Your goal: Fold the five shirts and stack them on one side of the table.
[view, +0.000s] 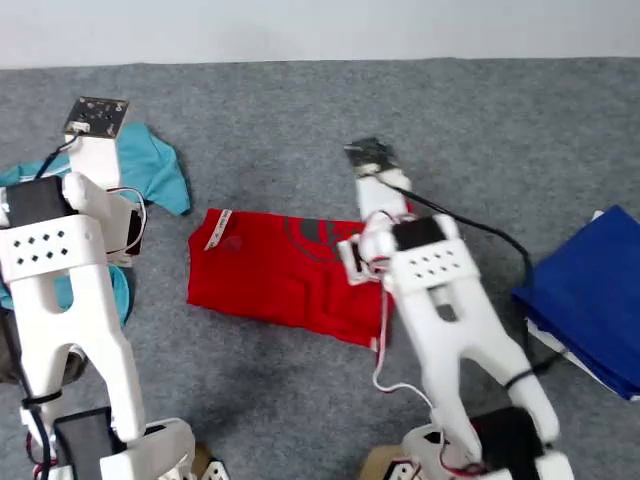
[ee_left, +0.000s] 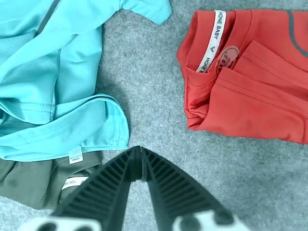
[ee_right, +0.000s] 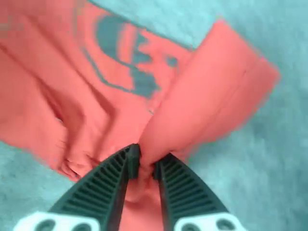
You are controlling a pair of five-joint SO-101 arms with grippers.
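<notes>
Right gripper (ee_right: 143, 153) is clamped on a raised fold of the red cotton t-shirt (ee_right: 72, 96). The cloth is pinched between both jaws and its dark chest print faces up.

The red shirt (view: 280, 275) lies mid-table on the grey felt-like table top (view: 480, 130), partly folded, sleeves turned in. Its white neck tape is at the end toward the left arm. The right arm hangs over the opposite end of it.

Left gripper (ee_left: 140, 150) has its jaws together with nothing between them. It hovers over bare grey surface between the red shirt (ee_left: 260, 96) and the teal shirt.

The teal knit t-shirt (view: 155, 170) sits crumpled and unfolded at the left side of the table, under and beside the left arm. In the left wrist view the teal shirt (ee_left: 48, 72) overlaps a dark olive-grey shirt (ee_left: 29, 180), which is also unfolded with its neck label showing.

A folded royal-blue shirt (view: 590, 290) lies at the right edge of the table, well apart from the red one.
</notes>
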